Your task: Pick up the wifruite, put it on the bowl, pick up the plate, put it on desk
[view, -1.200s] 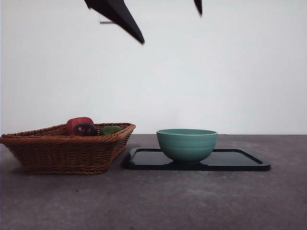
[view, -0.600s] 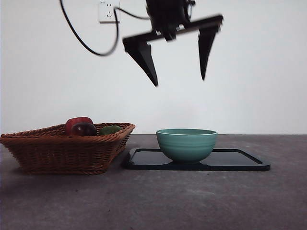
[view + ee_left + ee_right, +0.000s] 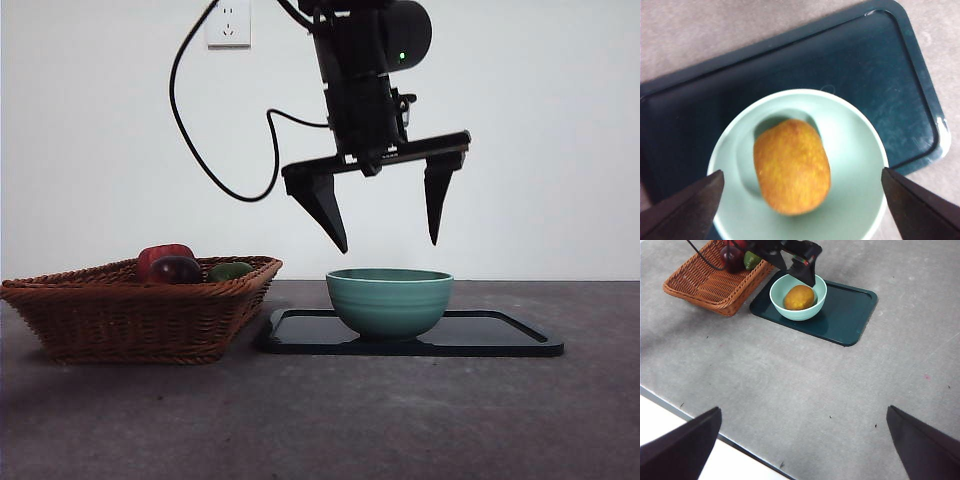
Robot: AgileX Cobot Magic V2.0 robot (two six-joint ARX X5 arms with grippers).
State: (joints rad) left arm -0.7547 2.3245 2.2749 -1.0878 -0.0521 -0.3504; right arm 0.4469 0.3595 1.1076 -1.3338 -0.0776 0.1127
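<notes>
The orange-brown wifruite [image 3: 791, 166] lies inside the teal bowl [image 3: 390, 300], also seen in the right wrist view as the wifruite [image 3: 799, 297] in the bowl [image 3: 790, 313]. The bowl stands on the plate [image 3: 500, 336], a dark rectangular tray [image 3: 850, 315] on the desk [image 3: 320, 420]. My left gripper [image 3: 390, 246] hangs open just above the bowl's rim, its jaws spread wider than the wifruite and holding nothing [image 3: 801, 174]. My right gripper [image 3: 803, 410] is open, high above the near part of the desk, far from the bowl.
A brown wicker basket [image 3: 140, 310] stands left of the plate, almost touching it, with a dark red fruit [image 3: 175, 268] and a green fruit [image 3: 230, 271] inside. A white wall with a socket [image 3: 227, 22] is behind. The desk's near edge [image 3: 685, 412] shows below the right gripper.
My left gripper has come down from the top of the front view to just above the bowl, jaws open throughout. The bowl, plate and basket have not moved.
</notes>
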